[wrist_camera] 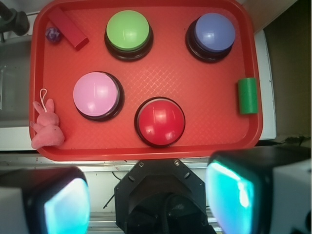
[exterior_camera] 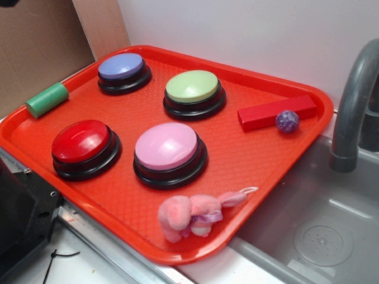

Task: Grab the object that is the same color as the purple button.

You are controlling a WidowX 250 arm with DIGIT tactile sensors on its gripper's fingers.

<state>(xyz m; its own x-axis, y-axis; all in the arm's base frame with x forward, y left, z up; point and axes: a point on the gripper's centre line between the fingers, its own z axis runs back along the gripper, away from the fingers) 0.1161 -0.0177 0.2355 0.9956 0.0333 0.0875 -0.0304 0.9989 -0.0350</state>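
Nothing done yet, by the look of it: red tray (exterior_camera: 308,127) with four buttons, the purple button (exterior_camera: 121,66) at its back corner, and the ball (exterior_camera: 288,121) of matching colour lying untouched against the red block (exterior_camera: 276,112) at the far edge by the sink. Claw (wrist_camera: 146,200) spread wide and holding nothing, poised high over the near rim of the tray. Ball (wrist_camera: 53,34) well apart from it, off in the far left corner in the wrist view; whole reach, descent and grasp left to do.
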